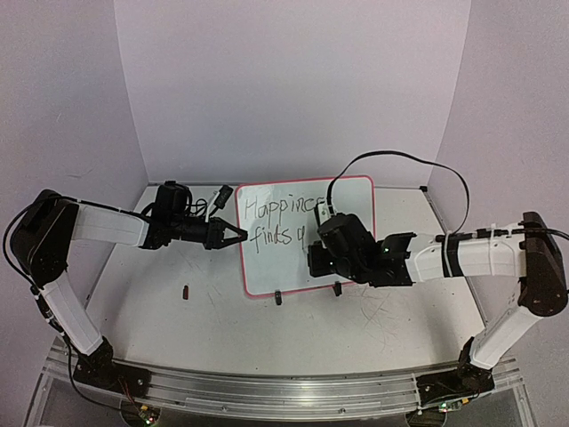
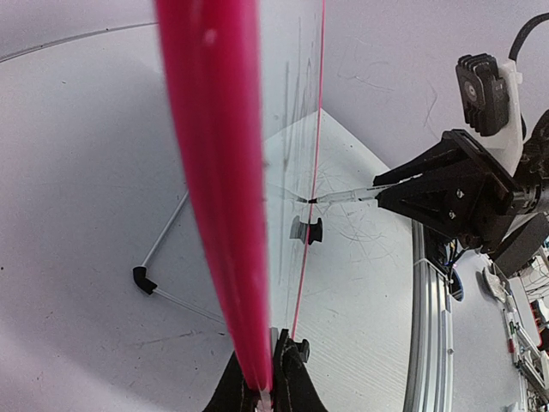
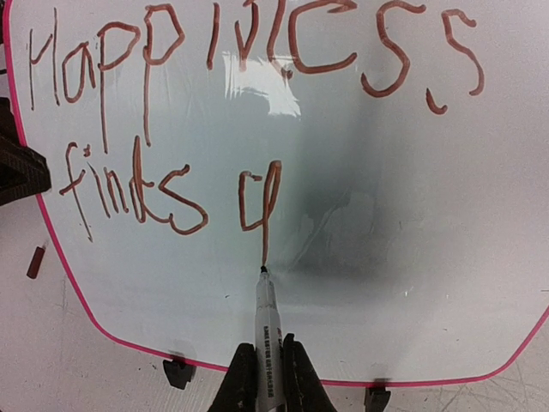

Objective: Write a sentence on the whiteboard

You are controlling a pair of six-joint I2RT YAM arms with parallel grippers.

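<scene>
Nearest, in front of the whiteboard (image 1: 351,200) and off to its left, a small dark cap (image 1: 186,292) is seen lying on the table (image 1: 178,342). It is well apart from the board. It is likely the pen's cap, put out of the way.

Two black feet (image 1: 277,298) are clipped to the whiteboard's near edge, so the board is propped up and can be written on. How steep it stands cannot be told.

Over the whiteboard's lower right part, the right gripper (image 3: 264,365) is squeezed tight around a marker (image 3: 268,318). The marker is held by its body, so the tip is pointed at the board. The tip is touching the white face just under the tail of the "y".

The sentence (image 1: 276,212) is written on the whiteboard, starting by its left edge. "Happiness" is on top and "finds y" is below. The last word is not finished, so the job is judged mostly done. White room is left to the right of the "y".

At the whiteboard's left edge, the left gripper (image 2: 266,390) is pinched on the pink frame (image 2: 214,172). The board is probably held this way so it is not pushed over when the marker is pressed on it.

Behind the whiteboard, a plain wall (image 1: 293,89) is seen.
</scene>
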